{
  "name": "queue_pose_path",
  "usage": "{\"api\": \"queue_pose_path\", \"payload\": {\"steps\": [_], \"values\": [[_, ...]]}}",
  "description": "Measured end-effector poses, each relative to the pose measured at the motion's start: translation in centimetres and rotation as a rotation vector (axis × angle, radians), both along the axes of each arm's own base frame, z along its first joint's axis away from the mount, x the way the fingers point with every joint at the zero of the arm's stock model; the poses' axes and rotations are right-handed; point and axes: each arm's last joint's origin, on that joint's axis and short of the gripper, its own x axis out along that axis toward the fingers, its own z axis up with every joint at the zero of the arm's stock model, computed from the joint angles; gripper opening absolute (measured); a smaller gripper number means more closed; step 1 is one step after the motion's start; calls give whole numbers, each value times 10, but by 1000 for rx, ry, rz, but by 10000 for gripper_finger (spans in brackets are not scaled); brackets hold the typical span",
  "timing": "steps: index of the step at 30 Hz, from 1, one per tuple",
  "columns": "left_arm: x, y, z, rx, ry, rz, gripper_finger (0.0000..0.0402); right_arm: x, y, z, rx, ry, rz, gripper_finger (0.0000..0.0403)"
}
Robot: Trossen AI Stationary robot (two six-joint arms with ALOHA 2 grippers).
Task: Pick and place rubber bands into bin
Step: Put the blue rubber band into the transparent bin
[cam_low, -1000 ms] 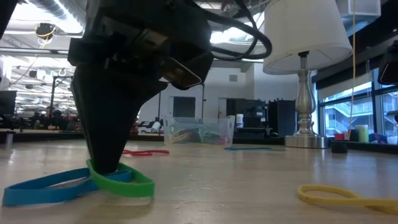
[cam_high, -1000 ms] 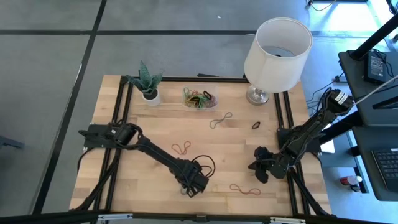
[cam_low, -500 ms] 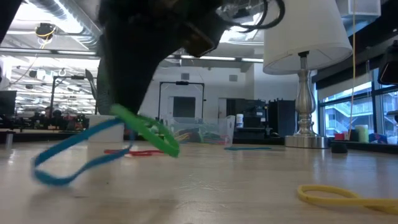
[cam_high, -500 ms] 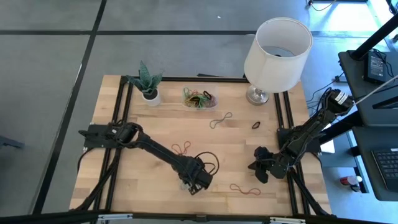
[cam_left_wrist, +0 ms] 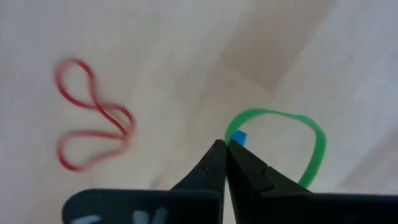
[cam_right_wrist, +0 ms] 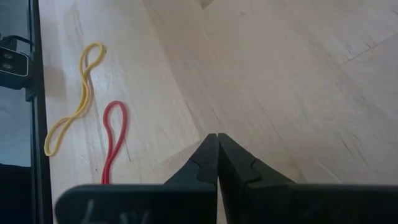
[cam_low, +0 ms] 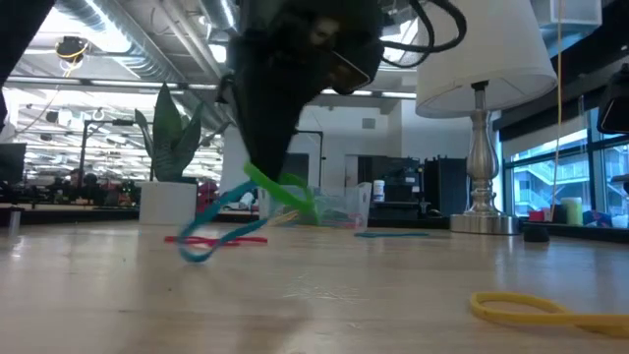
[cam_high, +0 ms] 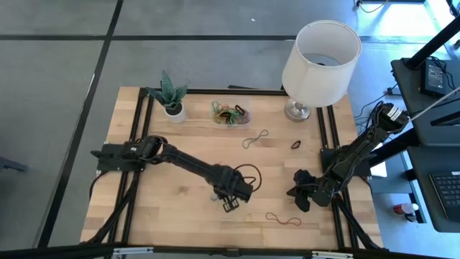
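Wooden table (cam_high: 172,216), lamp and plant pot at the back: we see the left gripper (cam_left_wrist: 225,149) pinched tight on a green rubber band (cam_left_wrist: 311,146) with a blue band (cam_low: 211,228) dangling, lifted clear. The bin (cam_high: 230,115) sits well beyond the jaws, already holding several bands. Loose bands (cam_high: 282,219) remain on the wood; right gripper (cam_right_wrist: 217,140) closed, empty, parked.
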Motion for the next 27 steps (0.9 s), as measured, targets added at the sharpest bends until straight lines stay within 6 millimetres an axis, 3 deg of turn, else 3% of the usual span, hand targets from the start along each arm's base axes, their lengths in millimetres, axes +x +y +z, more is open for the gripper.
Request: {"api": "queue_pose_path", "payload": {"steps": [13, 21, 27], "values": [[12, 27, 0, 22, -47, -49, 9, 0, 0, 0, 0, 0, 0, 5], [17, 45, 0, 43, -48, -58, 85, 0, 0, 0, 18, 4, -18, 5], [16, 46, 0, 75, -47, -57, 128, 0, 0, 0, 31, 7, -31, 5]]}}
